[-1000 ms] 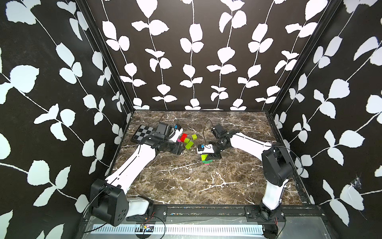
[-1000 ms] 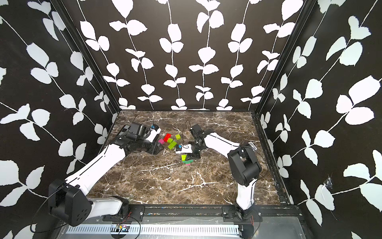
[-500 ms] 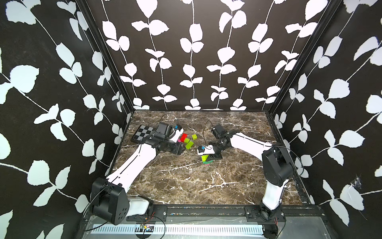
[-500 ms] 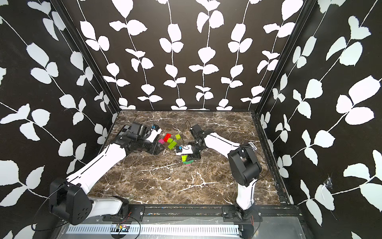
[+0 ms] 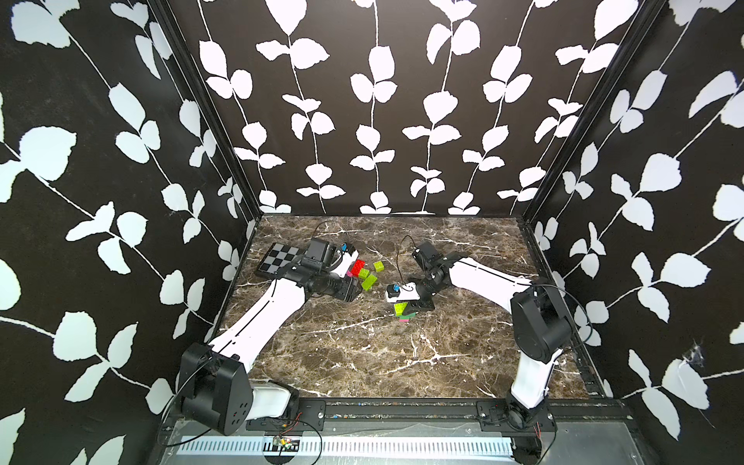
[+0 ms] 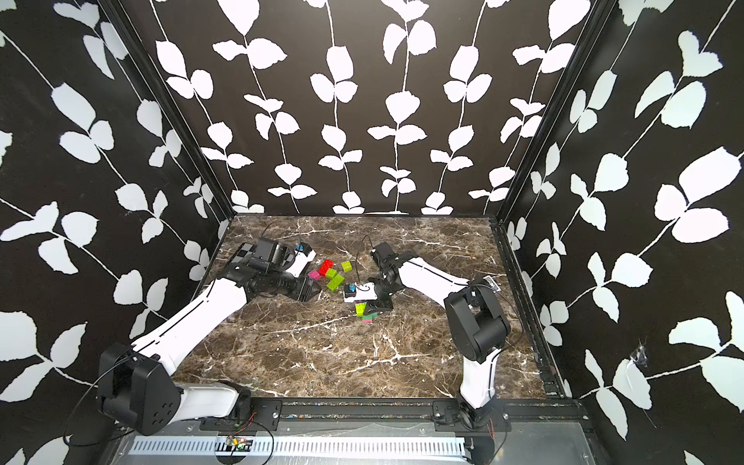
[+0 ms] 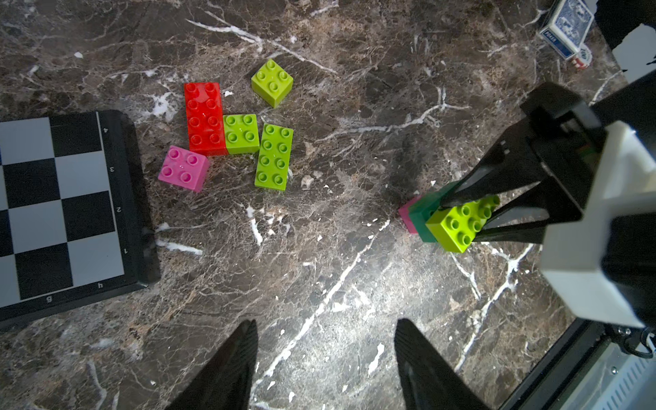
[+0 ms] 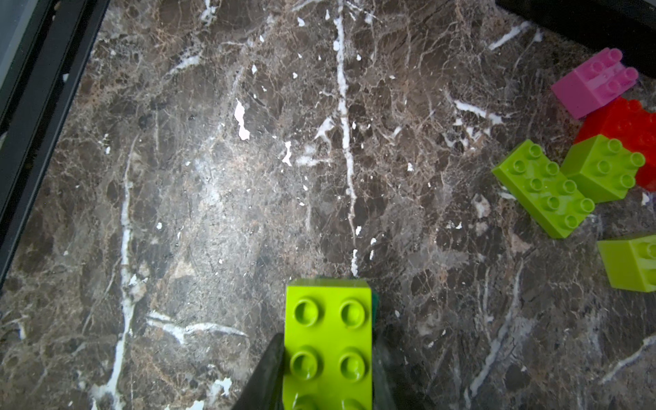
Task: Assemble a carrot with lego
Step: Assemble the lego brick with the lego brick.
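Zero change: right gripper [image 7: 461,222] still clamps the carrot [image 7: 420,217].

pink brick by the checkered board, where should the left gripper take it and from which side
Come straight down: the pink brick lies flat, studs up. Put the fingers on its two free side walls, one facing the checkered board, the other facing the long lime brick. The wall toward the red brick looks too crowded.
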